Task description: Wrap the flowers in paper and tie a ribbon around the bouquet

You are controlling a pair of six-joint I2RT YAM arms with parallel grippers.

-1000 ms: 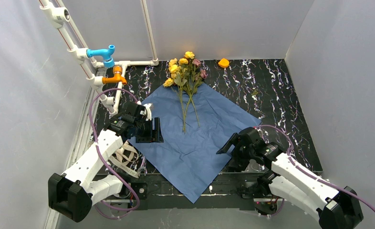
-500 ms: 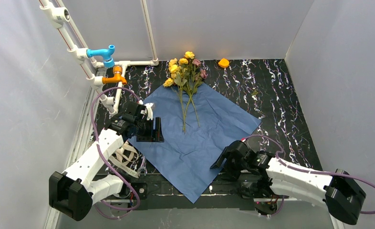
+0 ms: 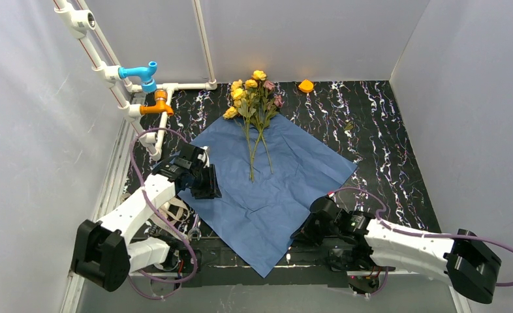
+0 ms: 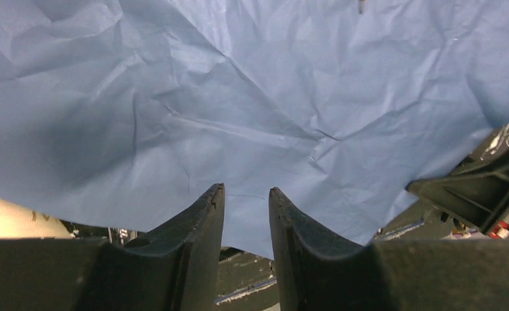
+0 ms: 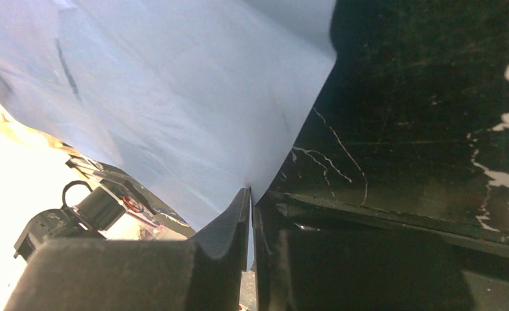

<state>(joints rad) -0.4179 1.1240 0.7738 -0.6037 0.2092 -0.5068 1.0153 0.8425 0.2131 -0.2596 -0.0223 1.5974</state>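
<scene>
Now, right hand [image 5: 250, 193] pinching paper [image 5: 174, 97] edge, left hand [image 4: 246, 189] half-open over paper.

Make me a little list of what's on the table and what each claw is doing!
flowers: yellow and pink roses, stems on the paper, heads past its far corner
paper: blue sheet, spread out, creased, not wrapped yet
left claw: open, at the paper's left edge
right claw: shut on the paper's near right edge
ribbon: cream, off the paper, under the left arm, not tied yet
</scene>
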